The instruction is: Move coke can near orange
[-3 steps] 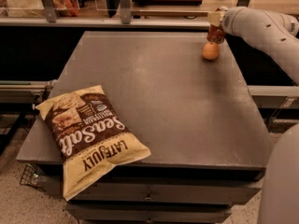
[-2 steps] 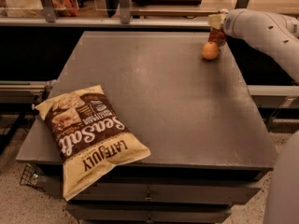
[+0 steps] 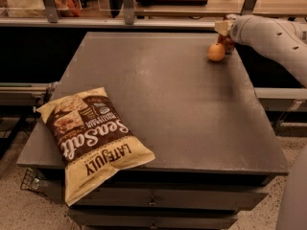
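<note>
The orange [image 3: 216, 52] sits on the dark table [image 3: 163, 99] near its far right corner. The red coke can [image 3: 226, 43] stands upright just behind and to the right of the orange, almost touching it. My gripper [image 3: 223, 31] comes in from the right on the white arm [image 3: 273, 35] and is opening around the can's upper part, hiding its top. The can's base is at or just above the table surface.
A large tan-and-brown chip bag [image 3: 88, 140] lies at the table's front left corner, overhanging the edge. A shelf with rails [image 3: 144, 20] runs behind the table. The table's right edge is close to the can.
The gripper has lowered the coke can slightly, down to table level right beside the orange. The orange and chip bag have not moved.
</note>
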Controlling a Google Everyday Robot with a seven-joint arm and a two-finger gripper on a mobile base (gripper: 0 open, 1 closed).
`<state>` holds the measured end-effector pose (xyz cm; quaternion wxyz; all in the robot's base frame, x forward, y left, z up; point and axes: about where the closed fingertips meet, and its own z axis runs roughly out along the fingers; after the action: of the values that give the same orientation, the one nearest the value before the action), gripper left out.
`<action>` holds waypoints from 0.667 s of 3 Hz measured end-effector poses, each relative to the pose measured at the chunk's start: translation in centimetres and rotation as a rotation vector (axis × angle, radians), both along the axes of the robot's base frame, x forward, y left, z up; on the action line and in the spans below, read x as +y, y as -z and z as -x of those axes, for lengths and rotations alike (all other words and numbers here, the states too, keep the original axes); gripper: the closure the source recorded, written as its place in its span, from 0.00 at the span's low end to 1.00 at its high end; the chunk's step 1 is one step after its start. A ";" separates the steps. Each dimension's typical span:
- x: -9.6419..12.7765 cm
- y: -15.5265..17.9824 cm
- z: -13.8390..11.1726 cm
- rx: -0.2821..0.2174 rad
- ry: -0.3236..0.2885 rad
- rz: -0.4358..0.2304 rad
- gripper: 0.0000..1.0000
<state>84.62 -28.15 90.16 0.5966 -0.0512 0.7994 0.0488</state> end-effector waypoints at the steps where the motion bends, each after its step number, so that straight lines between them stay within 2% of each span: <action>1: 0.2 0.5 0.1 0.007 -0.003 -0.001 0.00; 2: 0.6 -0.2 1.1 -0.002 -0.009 0.002 0.00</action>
<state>83.52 -27.60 90.33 0.5972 -0.0555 0.7986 0.0506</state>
